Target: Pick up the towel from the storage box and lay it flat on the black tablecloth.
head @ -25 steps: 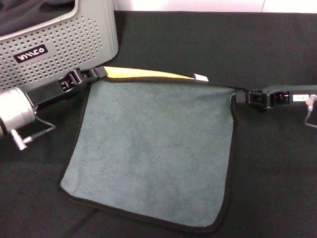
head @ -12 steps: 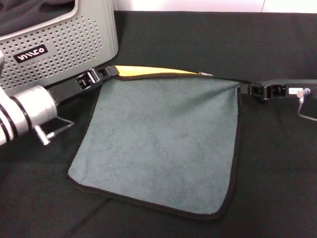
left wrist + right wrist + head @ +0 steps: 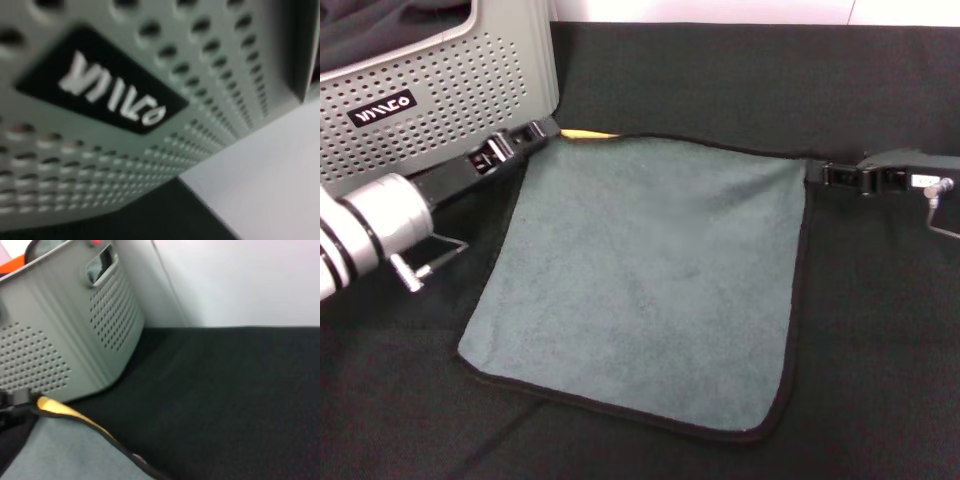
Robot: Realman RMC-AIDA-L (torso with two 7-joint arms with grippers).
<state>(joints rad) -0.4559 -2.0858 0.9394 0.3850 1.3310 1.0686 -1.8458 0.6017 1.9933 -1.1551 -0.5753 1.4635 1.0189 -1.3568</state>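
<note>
On the black tablecloth (image 3: 720, 80), under a pale wall, the towel (image 3: 650, 270) lies nearly flat beside the storage box (image 3: 450, 90), its far corners being released by the left gripper (image 3: 542, 131) and right gripper (image 3: 817, 173).

Even, soft overhead light; no hard shadows, no glare. Head view crisp. Left wrist view moderately blurred, storage box (image 3: 150, 100) logo still readable. Right wrist view slightly soft.
</note>
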